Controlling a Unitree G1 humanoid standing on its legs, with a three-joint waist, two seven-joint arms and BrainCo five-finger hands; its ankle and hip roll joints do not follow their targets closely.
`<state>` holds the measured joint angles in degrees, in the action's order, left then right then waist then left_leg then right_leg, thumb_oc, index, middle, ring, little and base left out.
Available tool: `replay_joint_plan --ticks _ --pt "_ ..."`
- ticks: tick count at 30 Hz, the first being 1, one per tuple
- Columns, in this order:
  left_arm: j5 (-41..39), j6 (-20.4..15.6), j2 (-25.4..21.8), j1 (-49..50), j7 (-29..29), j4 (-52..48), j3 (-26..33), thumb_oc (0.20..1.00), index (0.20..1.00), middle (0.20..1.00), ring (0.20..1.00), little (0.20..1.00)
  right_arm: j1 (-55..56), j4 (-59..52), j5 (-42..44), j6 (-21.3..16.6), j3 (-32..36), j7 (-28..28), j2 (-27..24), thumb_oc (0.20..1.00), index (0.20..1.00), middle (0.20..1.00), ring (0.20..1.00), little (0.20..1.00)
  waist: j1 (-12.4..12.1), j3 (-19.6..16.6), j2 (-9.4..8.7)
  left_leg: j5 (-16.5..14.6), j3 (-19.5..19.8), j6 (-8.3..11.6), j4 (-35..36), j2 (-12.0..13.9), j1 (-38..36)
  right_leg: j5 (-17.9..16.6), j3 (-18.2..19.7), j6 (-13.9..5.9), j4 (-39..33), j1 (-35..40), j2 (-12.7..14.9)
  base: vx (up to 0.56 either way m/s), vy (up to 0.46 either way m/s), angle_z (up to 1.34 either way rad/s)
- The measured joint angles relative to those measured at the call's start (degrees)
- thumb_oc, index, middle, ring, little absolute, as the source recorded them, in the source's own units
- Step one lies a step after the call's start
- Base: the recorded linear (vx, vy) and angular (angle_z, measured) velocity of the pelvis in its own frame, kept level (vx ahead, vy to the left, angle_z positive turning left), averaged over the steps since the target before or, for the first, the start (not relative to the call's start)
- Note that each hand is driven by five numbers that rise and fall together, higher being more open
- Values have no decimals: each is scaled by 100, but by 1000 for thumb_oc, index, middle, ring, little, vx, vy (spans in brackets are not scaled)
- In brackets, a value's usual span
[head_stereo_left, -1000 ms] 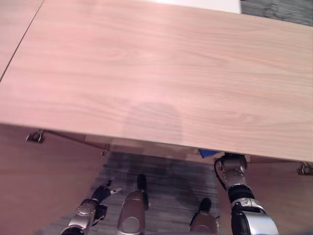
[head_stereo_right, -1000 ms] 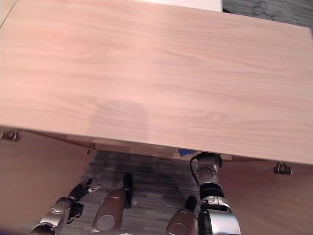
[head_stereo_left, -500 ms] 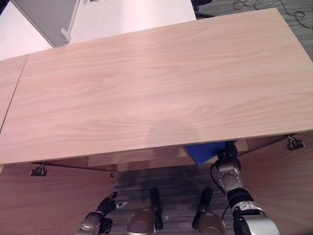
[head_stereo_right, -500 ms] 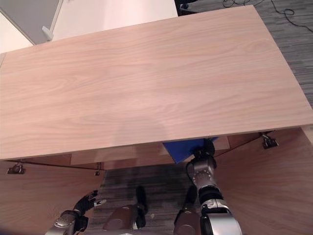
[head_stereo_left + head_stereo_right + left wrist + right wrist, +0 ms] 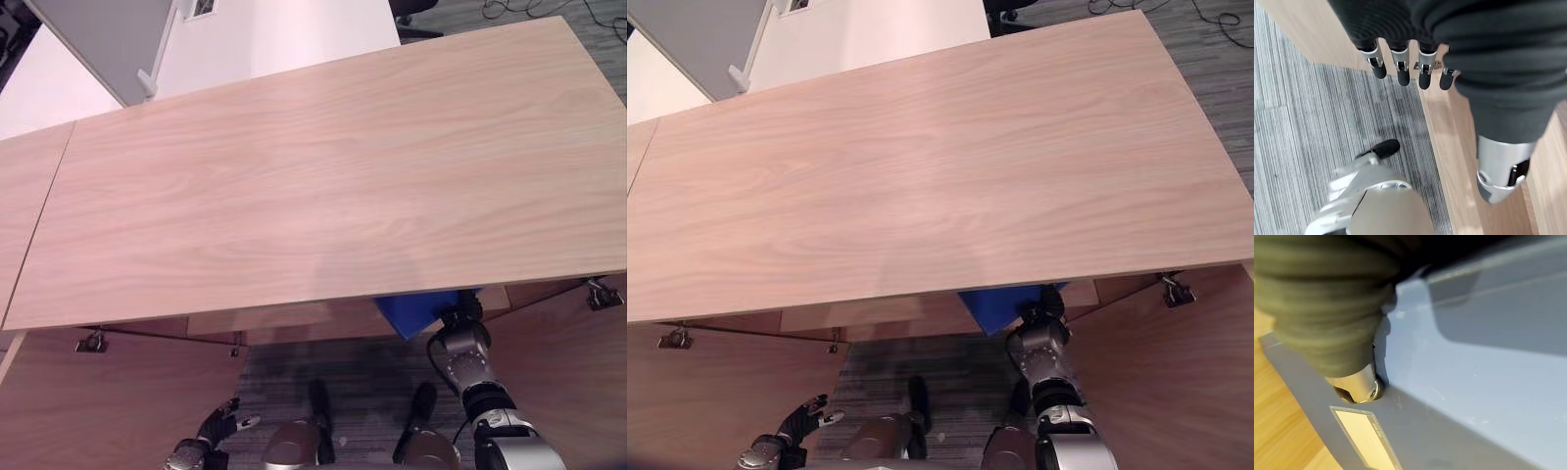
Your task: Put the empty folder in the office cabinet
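Light on my feed is bright and even across the pale wood-grain cabinet top point(image 5: 313, 176), apparently from overhead. I see no glare spots on it. The white panel point(image 5: 284, 34) beyond its far edge is the brightest patch, close to blown out. Under the top's near edge it goes dim, and the blue plastic folder point(image 5: 1004, 305) sits in that shade. Right wrist view: folder face lit pale low down, with a darker band across its upper part. Left wrist view: the grey striped carpet point(image 5: 1303, 122) is lighter at left and darker near the foot and cabinet.
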<state>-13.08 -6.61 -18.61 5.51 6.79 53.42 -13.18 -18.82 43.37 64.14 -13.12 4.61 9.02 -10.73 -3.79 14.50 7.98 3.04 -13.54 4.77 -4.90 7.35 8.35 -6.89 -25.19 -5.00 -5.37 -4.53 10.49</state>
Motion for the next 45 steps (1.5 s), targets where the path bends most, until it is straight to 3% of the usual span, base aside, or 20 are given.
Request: replay_joint_plan --ticks 2,3,5,6,7,10,13,17,26,32,35,45 --pt "-4 46 66 41 34 54 -85 1000 1000 1000 1000 1000 -56 9 4 79 -14 -5 -17 200 200 200 200 200 -44 146 -25 -6 238 23 -785 93 365 43 3 77 -1 143 -16 210 -71 23" --pt "-6 44 65 -137 32 113 -103 1000 1000 1000 1000 1000 -400 11 66 76 18 167 -102 200 200 200 200 200 -38 309 -149 -150 360 127 -824 71 691 134 70 129 -13 52 49 256 23 26" --pt "-5 34 37 -222 8 209 -150 1000 1000 1000 1000 1000 -765 89 211 43 16 221 -211 200 200 200 200 200 -71 389 -251 -118 600 153 -94 -20 614 140 104 119 -5 -62 105 123 5 -3" --pt "-3 36 25 -183 4 194 -232 1000 1000 1000 1000 1000 -1018 187 232 6 23 226 -264 200 200 200 200 200 -134 343 -151 -156 771 159 300 63 502 106 240 86 25 -140 0 57 -1 -45" --pt "-2 37 13 -94 -2 107 -252 1000 1000 1000 1000 1000 -1275 191 243 -64 106 221 -356 200 200 200 200 200 -170 392 -26 88 783 206 484 260 403 -32 272 9 33 -128 -161 42 42 -39" --pt "9 23 -202 -155 6 -14 -379 1000 1000 1000 1000 1000 -1694 232 468 -197 466 363 -409 200 200 200 200 200 -232 459 -239 258 621 87 520 26 492 1 274 -78 215 -347 122 19 44 4" --pt "24 12 -405 -203 -2 -84 -551 1000 1000 1000 1000 1000 -1861 312 738 -455 589 423 -396 200 200 200 200 200 -271 476 -229 337 595 -40 573 -175 513 49 303 -162 442 -477 356 17 45 9" --pt "104 -63 -627 -302 -5 -237 -715 1000 1000 1000 1000 1000 -2619 833 1103 -767 786 573 -424 200 200 200 200 200 -340 580 -12 344 570 -53 608 -202 541 87 332 -309 491 -546 385 21 24 0" --pt "91 -224 -672 -317 161 -842 -1031 1000 1000 1000 1000 1000 -3247 1599 1366 -815 755 483 -785 200 200 200 200 200 -380 675 287 324 673 -27 655 -206 686 150 267 -363 565 -700 398 18 0 3" --pt "68 -221 -704 -376 252 -1059 -1218 1000 1000 1000 1000 1000 -3714 1784 1588 -1011 751 435 -1155 200 200 200 200 200 -546 794 589 375 766 -35 375 -212 1150 420 302 -296 1428 -1390 576 -30 -23 6" --pt "-78 -231 -917 -371 289 -1346 -1280 1000 1000 1000 1000 1000 -3949 1814 1698 -1056 745 404 -1327 200 200 200 200 200 -618 869 748 366 781 -43 137 -219 1392 722 423 -239 2152 -1848 724 -5 2 2" --pt "-408 -261 -1113 -367 297 -1705 -1377 1000 1000 1000 1000 1000 -4312 2338 1809 -979 699 556 -1375 200 200 200 200 200 -686 882 854 335 764 -26 -367 -235 1799 1175 683 -110 3184 -2568 923 -27 17 1"
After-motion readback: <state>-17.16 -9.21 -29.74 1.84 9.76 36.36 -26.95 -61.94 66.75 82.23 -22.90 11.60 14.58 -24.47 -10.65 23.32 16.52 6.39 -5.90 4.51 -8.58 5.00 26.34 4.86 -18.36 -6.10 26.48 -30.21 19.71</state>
